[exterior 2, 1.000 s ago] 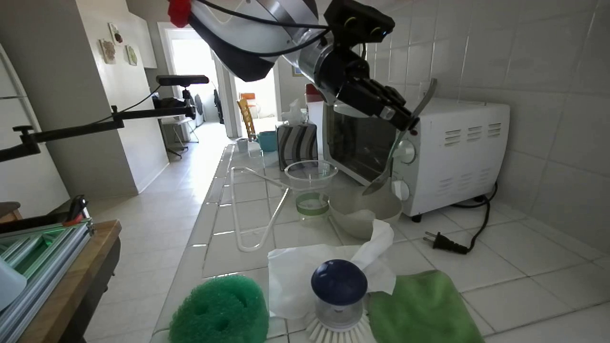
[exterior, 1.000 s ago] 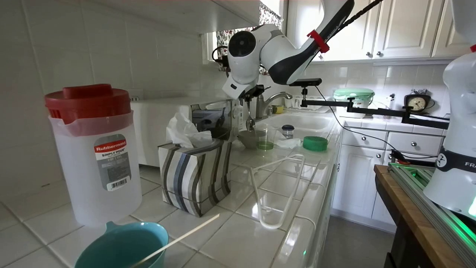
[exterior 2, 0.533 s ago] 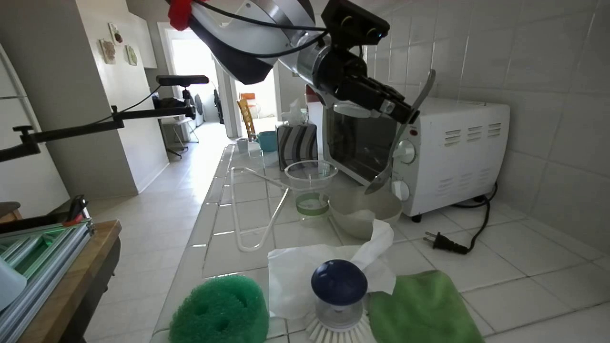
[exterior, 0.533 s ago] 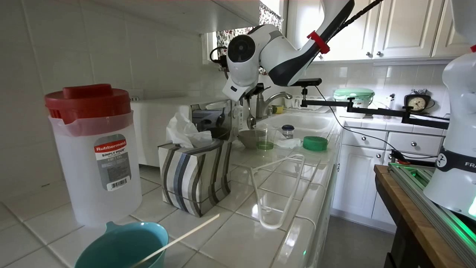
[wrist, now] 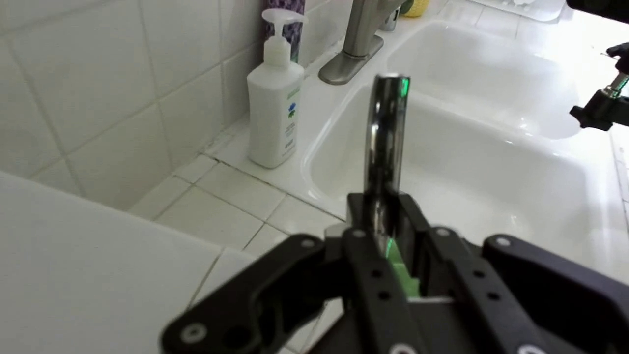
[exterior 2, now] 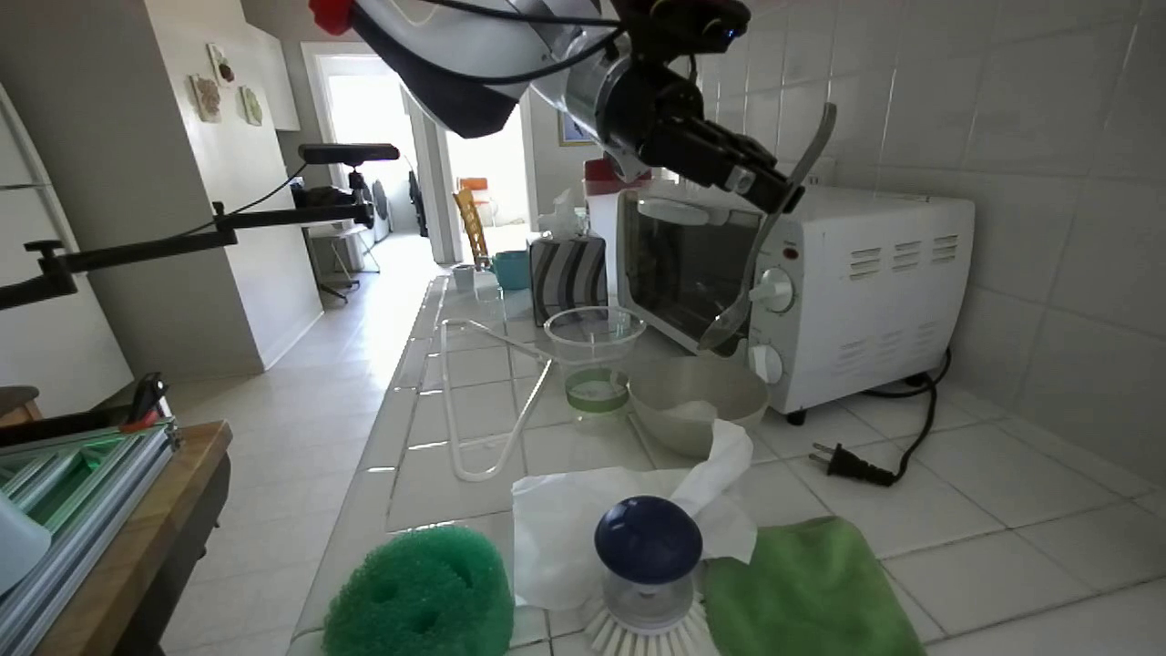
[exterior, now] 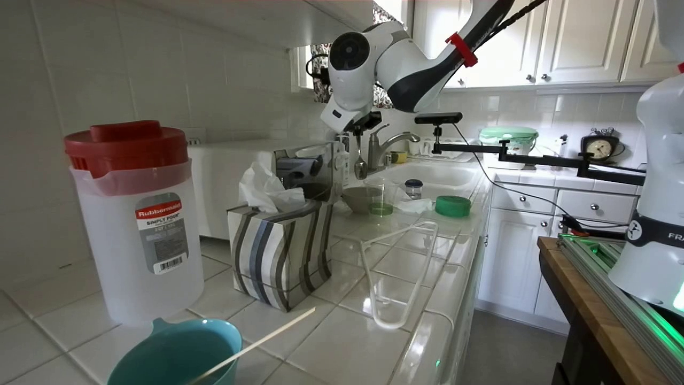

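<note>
Partway along its handle, the long, shiny metal spoon (wrist: 385,140) is pinched in the black two-fingered gripper (wrist: 382,216), presumably to leave its head free, and hangs, tilted, above the round beige bowl (exterior 2: 720,416).

In the wrist view the tool (wrist: 382,211) hides the bowl end of the metal spoon (wrist: 386,132); print (wrist: 291,130) on the white pump bottle (wrist: 268,113) is too blurred to read. In an exterior view the bottom edge crops the teal cup (exterior: 181,346), and in an exterior view the green scrubber (exterior 2: 422,597), dish brush (exterior 2: 649,547) and green cloth (exterior 2: 806,588).
</note>
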{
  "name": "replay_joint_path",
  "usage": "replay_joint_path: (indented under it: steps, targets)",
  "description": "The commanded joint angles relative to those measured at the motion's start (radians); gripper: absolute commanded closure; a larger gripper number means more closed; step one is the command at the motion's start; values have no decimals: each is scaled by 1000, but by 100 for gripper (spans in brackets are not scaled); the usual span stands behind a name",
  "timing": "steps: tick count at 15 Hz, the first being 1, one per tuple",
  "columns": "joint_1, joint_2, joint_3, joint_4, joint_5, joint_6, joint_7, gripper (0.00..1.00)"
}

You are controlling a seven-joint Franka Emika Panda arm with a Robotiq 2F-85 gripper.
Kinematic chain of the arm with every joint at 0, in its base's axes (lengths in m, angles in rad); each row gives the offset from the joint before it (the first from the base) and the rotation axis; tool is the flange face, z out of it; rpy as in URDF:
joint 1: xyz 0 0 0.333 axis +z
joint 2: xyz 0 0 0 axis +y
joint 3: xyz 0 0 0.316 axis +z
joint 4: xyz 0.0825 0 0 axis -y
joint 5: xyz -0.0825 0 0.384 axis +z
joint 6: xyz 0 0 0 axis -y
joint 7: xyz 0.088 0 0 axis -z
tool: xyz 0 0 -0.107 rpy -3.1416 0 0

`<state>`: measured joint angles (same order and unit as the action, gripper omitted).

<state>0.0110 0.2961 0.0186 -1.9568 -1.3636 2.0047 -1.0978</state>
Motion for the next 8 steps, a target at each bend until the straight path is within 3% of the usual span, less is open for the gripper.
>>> replay_joint_path:
  steps: [1,4,8]
  targets:
    - [-29,-83,4,-51,56,41,-21,95]
    - [-50,-142,-3,-93,108,84,-30,95]
    - [-94,-229,-32,-174,227,228,-50,95]
